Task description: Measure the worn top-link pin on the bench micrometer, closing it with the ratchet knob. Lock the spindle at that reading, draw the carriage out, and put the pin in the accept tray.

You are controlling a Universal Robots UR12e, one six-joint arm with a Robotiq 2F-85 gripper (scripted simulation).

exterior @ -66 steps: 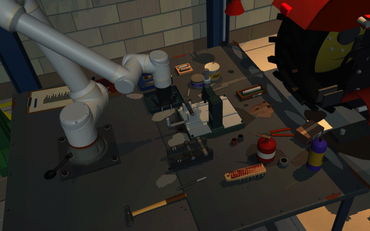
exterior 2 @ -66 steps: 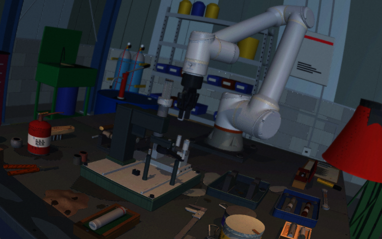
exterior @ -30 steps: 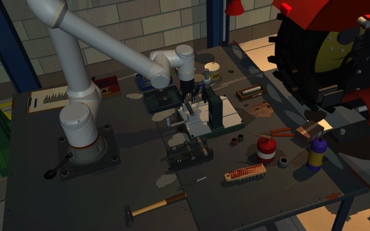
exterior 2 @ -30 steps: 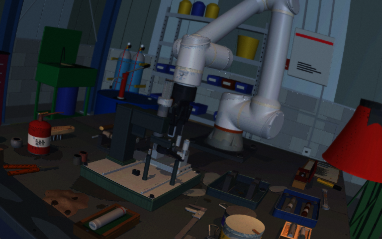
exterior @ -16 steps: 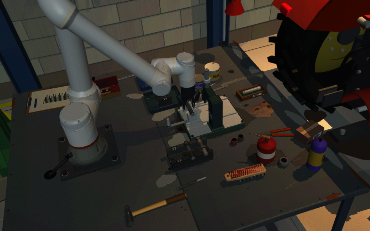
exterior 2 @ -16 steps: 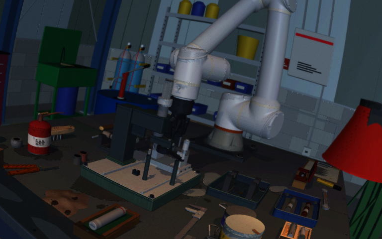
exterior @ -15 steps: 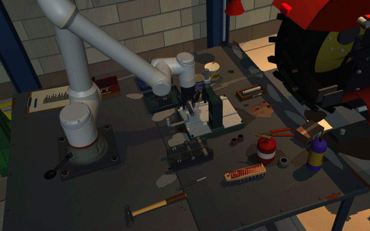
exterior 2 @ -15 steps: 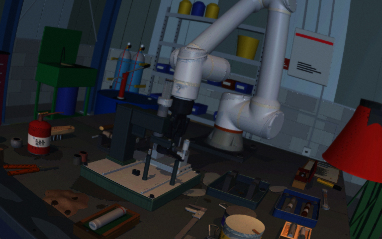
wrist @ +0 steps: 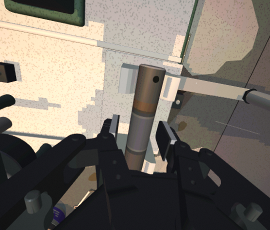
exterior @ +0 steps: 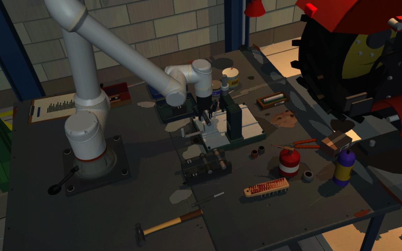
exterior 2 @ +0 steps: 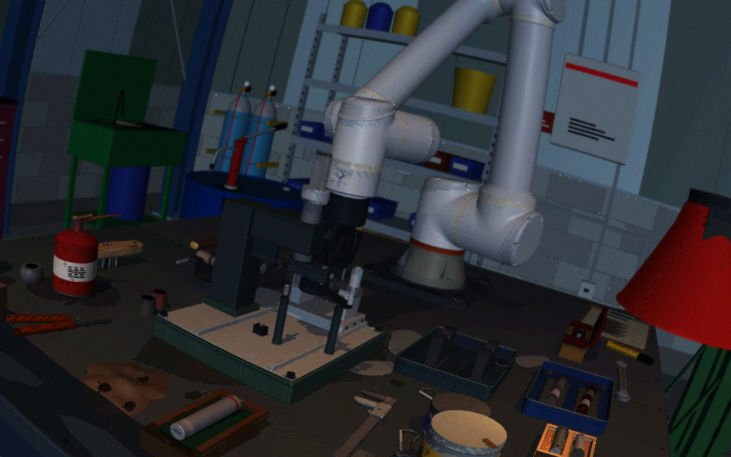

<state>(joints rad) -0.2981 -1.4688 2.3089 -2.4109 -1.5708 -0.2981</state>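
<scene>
The near end of the worn top-link pin (wrist: 144, 110) is hidden behind my gripper's body; the pin is grey-brown with an orange band and a cross hole near its far end. It lies on the pale V-blocks of the micrometer's carriage (exterior: 207, 126), drawn out from the dark frame (exterior: 233, 120). My gripper (wrist: 139, 136) is open and straddles the pin, holding nothing. The carriage's pull rod (wrist: 231, 91) sticks out to the side. The ratchet knob (exterior: 224, 81) stands on top of the frame. The dark green tray (exterior 2: 456, 362) lies just beyond the micrometer's base.
A blue tray (exterior 2: 567, 396) with two pins lies beside the green tray. A black rack (exterior: 207, 165) with two pins sits in front of the micrometer. A red can (exterior: 289, 160), wire brush (exterior: 266, 187), pliers (exterior: 302, 143) and hammer (exterior: 168, 223) lie around.
</scene>
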